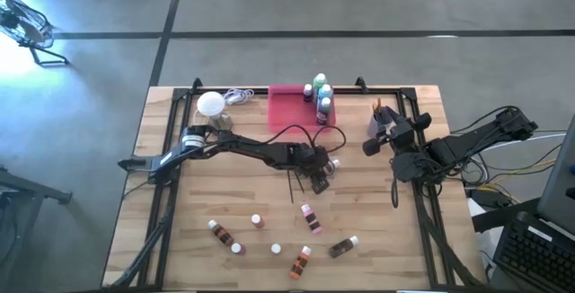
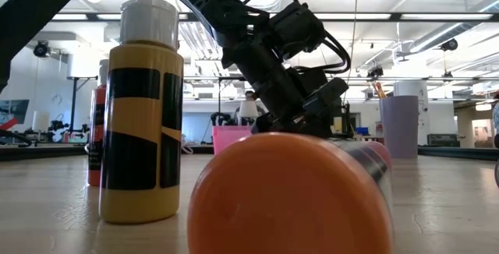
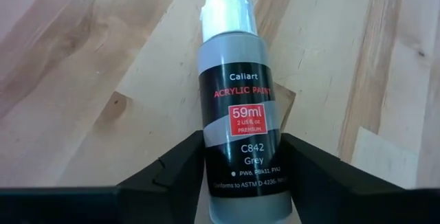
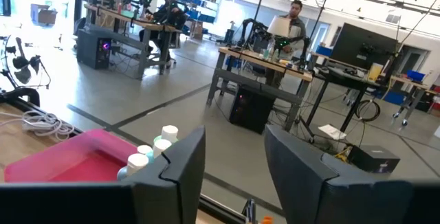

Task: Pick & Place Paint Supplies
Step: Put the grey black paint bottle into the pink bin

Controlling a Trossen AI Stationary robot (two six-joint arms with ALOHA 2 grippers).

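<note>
- The left end effector (image 1: 325, 178) reaches over the middle of the counter (image 1: 180, 239); in its wrist view the grey paint bottle (image 3: 242, 114) lies on the wood between its two fingers (image 3: 172, 176), white cap pointing away from the wrist.
- The fingers stand just beside the bottle's sides; whether they press on it or have let go, I cannot tell.
- The right end effector (image 4: 234, 162) hangs above the counter's right edge, well apart from the left one, with its fingers parted and nothing between them.
- Ahead of the right end effector, in its wrist view, lies the pink tray (image 4: 62, 159), with white-capped bottles (image 4: 155, 148) standing at its near corner; from above, these are the green and blue bottles (image 1: 322, 95) at the tray's right side.
- Nearer the front edge than the left end effector, several small bottles (image 1: 260, 239) lie scattered on the wood.
- Thin dark paintbrushes (image 1: 295, 185) lie just beside the left end effector.
- A white globe lamp (image 1: 210, 103) with its cord sits at the back left corner, well away from both end effectors.
- A person (image 4: 295, 18) stands at a desk far back in the room.
</note>
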